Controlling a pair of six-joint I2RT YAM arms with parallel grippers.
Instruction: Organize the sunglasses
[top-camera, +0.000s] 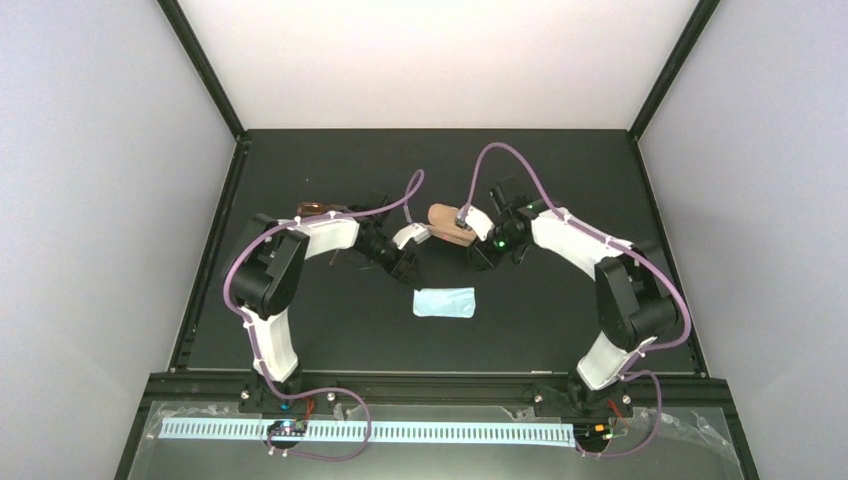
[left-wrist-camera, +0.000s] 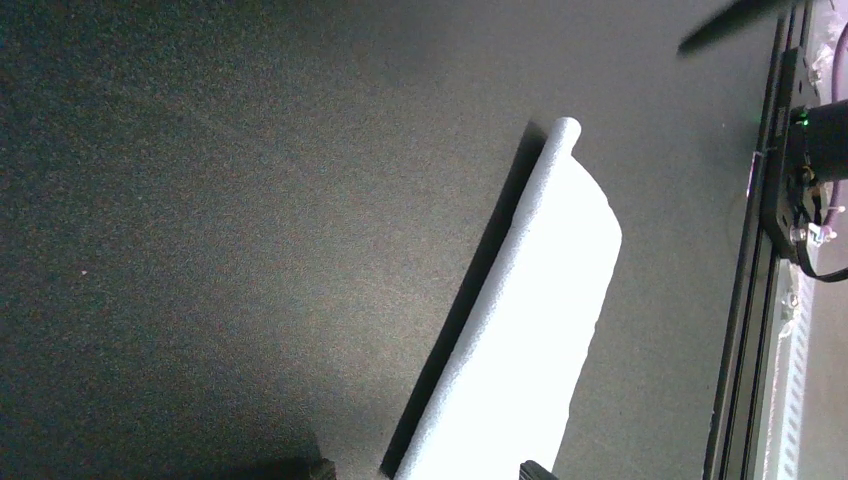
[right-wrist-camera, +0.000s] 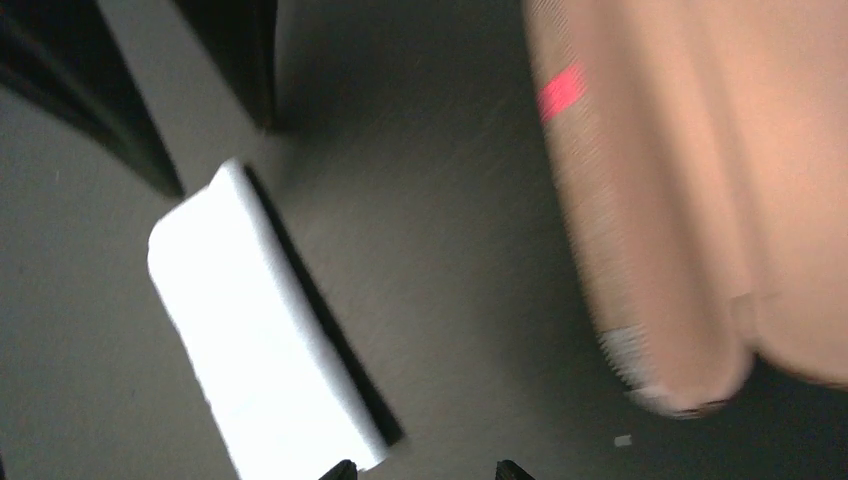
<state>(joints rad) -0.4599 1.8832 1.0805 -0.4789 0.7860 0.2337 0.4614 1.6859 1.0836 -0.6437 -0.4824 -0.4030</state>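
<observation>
Top external view first: the sunglasses (top-camera: 316, 210) are lying on the black table (top-camera: 560, 330) toward the far left. They're tucked right behind the left arm's white link, so we only see a bit of reddish-brown frame poking out. Near the middle of the table sits the tan case (top-camera: 445, 222). The light-blue cloth (top-camera: 444, 302) lies flat nearer the arms, well apart from the sunglasses. Both arms are bent in toward the middle, one on each side of the case.

Left wrist cam: the left gripper (left-wrist-camera: 427, 470) has its two fingertips apart at the bottom edge. Nothing is pinched between them as far as we can see, and the cloth lies on the table in front of it.

Right wrist cam is pretty blurry, but the right gripper (right-wrist-camera: 420, 470) also shows its tips apart with nothing between them. The case fills the right side of that shot and the cloth is off to the left. Both grippers are apart from the sunglasses.
</observation>
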